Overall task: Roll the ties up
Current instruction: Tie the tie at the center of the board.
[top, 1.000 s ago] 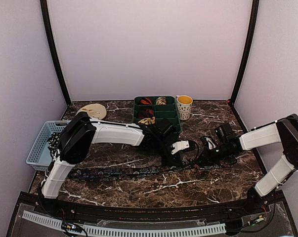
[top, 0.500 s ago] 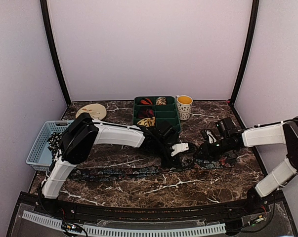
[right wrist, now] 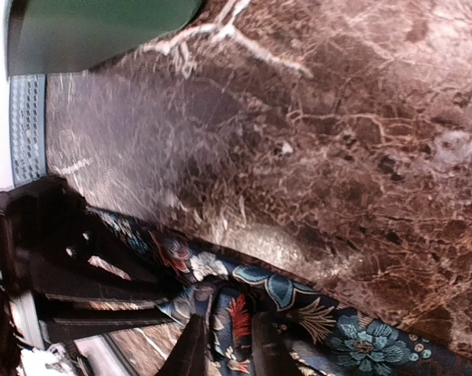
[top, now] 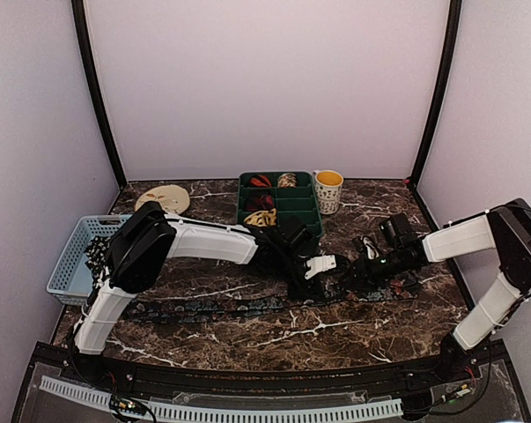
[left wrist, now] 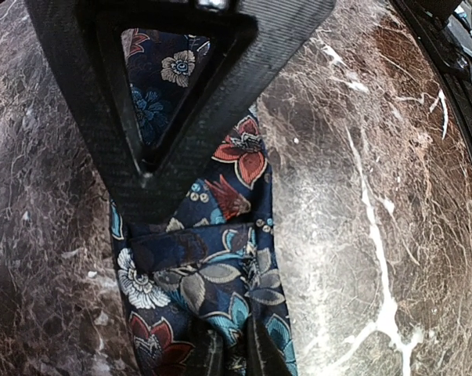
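Observation:
A long dark navy tie with red, teal and white flowers (top: 212, 307) lies flat along the front of the marble table. My left gripper (top: 322, 282) and right gripper (top: 349, 280) meet over its right part. In the left wrist view my left gripper (left wrist: 234, 354) is shut on a raised fold of the tie (left wrist: 212, 274), and a black triangular finger (left wrist: 243, 47) of the right gripper rests on the fabric ahead. In the right wrist view my right gripper (right wrist: 228, 345) is shut on a bunched fold of the tie (right wrist: 298, 294), with the left gripper's black body (right wrist: 40, 243) close beside it.
A green compartment tray (top: 302, 211) behind the grippers holds red-black (top: 259, 181), tan (top: 287, 180) and yellow-cream (top: 262, 217) rolled ties. A white cup (top: 328, 189) stands to its right. A blue basket (top: 71, 260) and a tan disc (top: 164, 198) are at the left.
My right gripper has moved left along the tie, closer to the left gripper. The left arm has hardly moved.

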### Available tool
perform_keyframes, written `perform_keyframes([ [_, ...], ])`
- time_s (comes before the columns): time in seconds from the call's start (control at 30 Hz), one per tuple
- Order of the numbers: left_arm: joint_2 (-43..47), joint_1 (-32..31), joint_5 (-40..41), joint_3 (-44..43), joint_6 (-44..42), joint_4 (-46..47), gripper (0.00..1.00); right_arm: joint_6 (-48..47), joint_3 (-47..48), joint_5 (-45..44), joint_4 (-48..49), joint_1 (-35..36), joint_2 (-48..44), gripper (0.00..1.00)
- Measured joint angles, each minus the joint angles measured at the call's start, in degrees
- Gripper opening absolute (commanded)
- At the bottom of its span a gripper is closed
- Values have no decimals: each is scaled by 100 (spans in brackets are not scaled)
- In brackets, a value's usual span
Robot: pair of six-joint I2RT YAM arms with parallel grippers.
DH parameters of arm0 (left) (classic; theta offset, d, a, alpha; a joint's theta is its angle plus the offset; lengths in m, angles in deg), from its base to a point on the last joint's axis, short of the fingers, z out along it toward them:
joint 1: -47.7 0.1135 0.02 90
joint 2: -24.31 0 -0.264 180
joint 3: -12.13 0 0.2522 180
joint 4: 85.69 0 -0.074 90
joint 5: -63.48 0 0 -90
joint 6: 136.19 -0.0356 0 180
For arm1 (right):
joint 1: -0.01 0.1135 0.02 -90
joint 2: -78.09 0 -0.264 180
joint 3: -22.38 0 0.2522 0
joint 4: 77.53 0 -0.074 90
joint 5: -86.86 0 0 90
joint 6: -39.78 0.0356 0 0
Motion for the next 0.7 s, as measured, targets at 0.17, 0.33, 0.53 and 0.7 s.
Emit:
perform_keyframes([
  [0.17, 11, 0, 0, 28, 22, 44, 22, 70, 0, 0, 94, 2, 7, 0],
  [0.33, 111, -2, 76, 199, 136, 229, 61, 72, -28, -160, 9, -15, -144, 0],
  [0.53, 835, 85, 426, 1204, 487, 647, 92, 109, -337, -350, -212, -291, -732, 0],
  [0.7, 1681, 173, 876, 2059, 743, 1217, 99, 83, -498, -487, -459, -675, -1001, 0],
])
